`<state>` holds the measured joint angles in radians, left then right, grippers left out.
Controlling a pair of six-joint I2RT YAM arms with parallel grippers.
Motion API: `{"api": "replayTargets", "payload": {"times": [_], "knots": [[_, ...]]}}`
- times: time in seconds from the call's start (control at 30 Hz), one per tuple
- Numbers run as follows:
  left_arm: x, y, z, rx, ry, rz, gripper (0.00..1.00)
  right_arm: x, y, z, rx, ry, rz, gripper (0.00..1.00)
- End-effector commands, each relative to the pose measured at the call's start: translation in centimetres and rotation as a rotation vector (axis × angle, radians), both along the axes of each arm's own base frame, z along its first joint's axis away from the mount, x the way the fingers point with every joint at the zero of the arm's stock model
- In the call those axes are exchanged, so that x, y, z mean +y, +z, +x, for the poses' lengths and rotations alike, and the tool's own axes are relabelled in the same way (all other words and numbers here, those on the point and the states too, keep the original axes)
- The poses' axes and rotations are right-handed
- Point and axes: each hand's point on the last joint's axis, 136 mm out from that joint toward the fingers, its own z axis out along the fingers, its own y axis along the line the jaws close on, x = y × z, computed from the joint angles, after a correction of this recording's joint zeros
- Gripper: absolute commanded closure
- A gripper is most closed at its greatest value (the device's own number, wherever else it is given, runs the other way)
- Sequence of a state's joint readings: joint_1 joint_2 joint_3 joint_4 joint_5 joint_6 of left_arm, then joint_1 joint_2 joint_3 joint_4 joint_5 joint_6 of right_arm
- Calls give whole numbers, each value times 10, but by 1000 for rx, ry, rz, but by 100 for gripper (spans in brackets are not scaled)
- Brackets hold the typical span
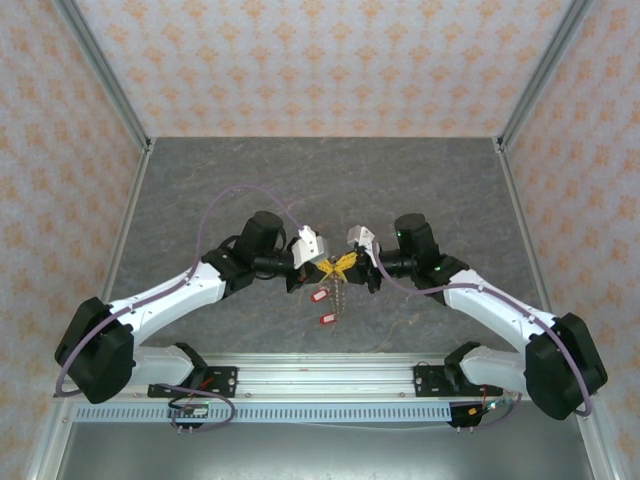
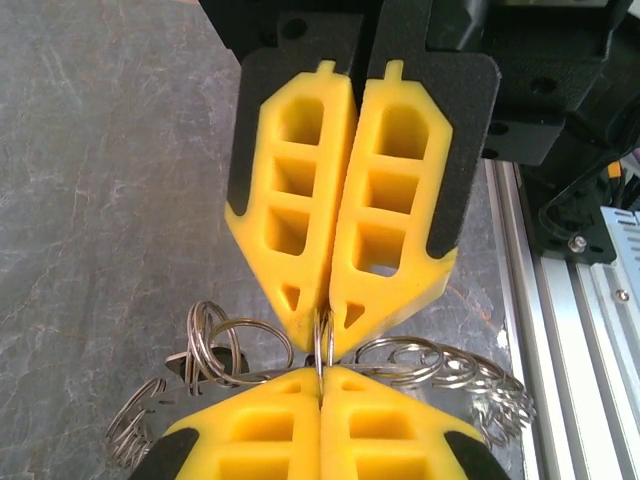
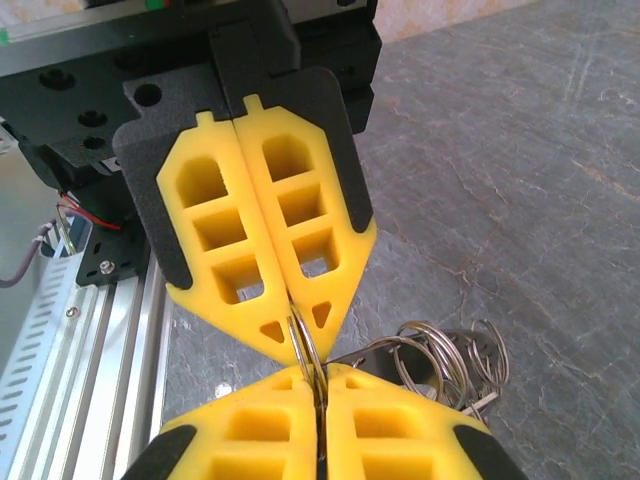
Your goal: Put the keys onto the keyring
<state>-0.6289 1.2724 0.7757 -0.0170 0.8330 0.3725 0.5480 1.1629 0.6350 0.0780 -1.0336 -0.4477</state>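
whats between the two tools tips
A thin metal ring, pinched edge-on by both the left tool and right tool; their tips nearly meet around it. Both wrist views show it.

The left gripper and the right gripper meet tip to tip above the table, near its front middle. A small ring sits clamped between both pairs of tips. A cluster of rings lies beneath; the keys are nearer the front edge
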Motion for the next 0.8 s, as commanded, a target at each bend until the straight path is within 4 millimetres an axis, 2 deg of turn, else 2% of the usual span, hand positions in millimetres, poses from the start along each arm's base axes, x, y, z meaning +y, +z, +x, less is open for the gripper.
{"api": "replayTargets", "payload": {"times": [0.0,0.1,0.2,0.43,0.77], "knots": [[-10,36,0,-73,-32,-135,100,6,26,2,-61,27,104,98],[-7,32,4,-75,1,-115,100,3,23,6,-56,4,88,100],[-1,23,6,-77,18,-39,88,1,22,4,-60,18,43,100],[7,19,6,-107,18,77,80,0,25,1,-90,52,-31,100],[6,20,4,-102,-27,137,79,6,37,0,-125,66,-21,100]]}}
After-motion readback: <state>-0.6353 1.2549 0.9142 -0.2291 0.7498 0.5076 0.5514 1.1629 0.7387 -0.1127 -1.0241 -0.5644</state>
